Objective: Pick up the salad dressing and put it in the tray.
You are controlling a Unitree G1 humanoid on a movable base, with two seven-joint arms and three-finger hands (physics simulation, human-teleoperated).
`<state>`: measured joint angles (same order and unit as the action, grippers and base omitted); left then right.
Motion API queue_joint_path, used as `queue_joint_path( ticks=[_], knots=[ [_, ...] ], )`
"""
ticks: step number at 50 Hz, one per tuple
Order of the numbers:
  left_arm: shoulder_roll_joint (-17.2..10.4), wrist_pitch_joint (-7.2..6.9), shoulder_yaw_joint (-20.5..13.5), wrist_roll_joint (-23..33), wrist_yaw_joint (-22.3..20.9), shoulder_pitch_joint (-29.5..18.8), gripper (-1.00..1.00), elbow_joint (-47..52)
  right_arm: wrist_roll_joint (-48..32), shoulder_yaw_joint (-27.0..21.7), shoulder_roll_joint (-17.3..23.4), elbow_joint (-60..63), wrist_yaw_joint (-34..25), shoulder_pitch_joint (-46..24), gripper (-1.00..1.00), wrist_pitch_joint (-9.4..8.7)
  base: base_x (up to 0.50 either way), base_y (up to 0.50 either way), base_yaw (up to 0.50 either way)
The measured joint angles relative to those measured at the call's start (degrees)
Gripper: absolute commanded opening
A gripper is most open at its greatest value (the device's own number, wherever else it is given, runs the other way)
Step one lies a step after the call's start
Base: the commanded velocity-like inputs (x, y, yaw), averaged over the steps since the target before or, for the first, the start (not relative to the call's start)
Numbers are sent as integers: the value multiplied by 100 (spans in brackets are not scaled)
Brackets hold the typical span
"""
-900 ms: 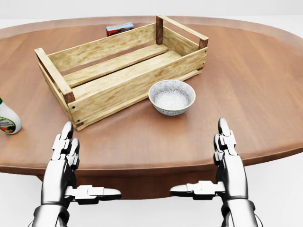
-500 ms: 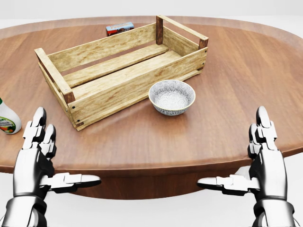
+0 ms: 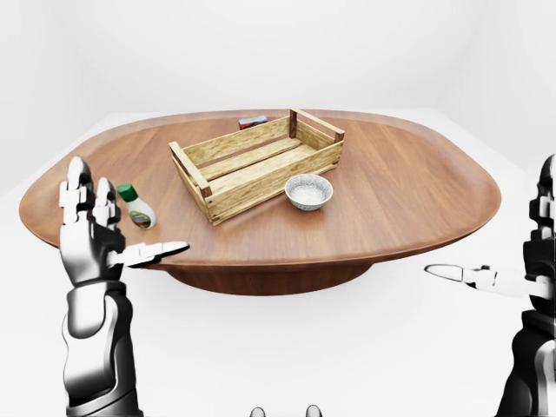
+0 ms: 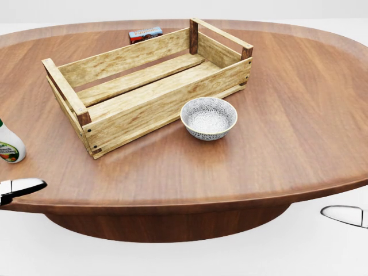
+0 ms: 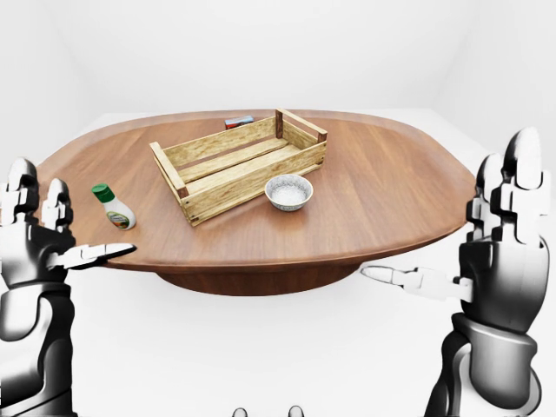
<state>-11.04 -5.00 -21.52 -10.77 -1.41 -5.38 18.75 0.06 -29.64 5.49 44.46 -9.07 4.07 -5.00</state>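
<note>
Left hand (image 3: pixel 91 239) raised just off the surface's near-left edge, fingers spread upright, thumb stretched toward the surface, nothing held. Right hand (image 5: pixel 504 252) likewise splayed and empty, off the near-right edge. Both swung outward and apart over the last second: from already well apart over the near edge in the head view to almost out of that view, only 2 fingertips left at its lower corners. Table and its things unmoved, so no shift of the base.

Salad dressing (image 3: pixel 136 206), a small white bottle with a green cap, standing upright near the surface's left edge, just beyond the left hand's thumb and apart from it. Wooden tray (image 3: pixel 257 163) nearer the surface's middle, empty, well apart from the bottle. Patterned bowl (image 3: pixel 308 191) just beside the tray's near wall; a small red-and-blue box (image 3: pixel 253 122) behind its far wall.

Probably the opening of a reach: left hand now placed for the bottle, grasp not yet begun.
</note>
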Motion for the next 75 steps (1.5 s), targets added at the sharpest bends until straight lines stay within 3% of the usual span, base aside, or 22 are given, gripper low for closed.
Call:
queue_joint_path(
  ticks=[15, 20, 26, 43, 75],
  knots=[
    [-954, 0, -1661, -1086, 199, -103, 100, 524, 674, -1146, 175, 801, -180, -72, 100, 0, 0, 0, 0],
    [-1255, 0, -2151, -1441, 260, -70, 100, 514, 530, -1163, 252, 913, -188, -52, 100, 0, 0, 10, 0],
    [-1462, 0, -2481, -1705, 323, -24, 100, 488, -203, -918, 303, 859, -257, -48, 100, 0, 0, 50, 0],
    [-1702, 0, -2814, -1998, 418, 21, 100, 452, -964, -853, 216, 601, -345, -74, 100, 0, 4, 50, 0],
    [-1708, 0, -2781, -1959, 352, 39, 100, 305, -1055, -940, 156, 637, -485, 3, 100, 0, 29, 48, 0]
  ],
)
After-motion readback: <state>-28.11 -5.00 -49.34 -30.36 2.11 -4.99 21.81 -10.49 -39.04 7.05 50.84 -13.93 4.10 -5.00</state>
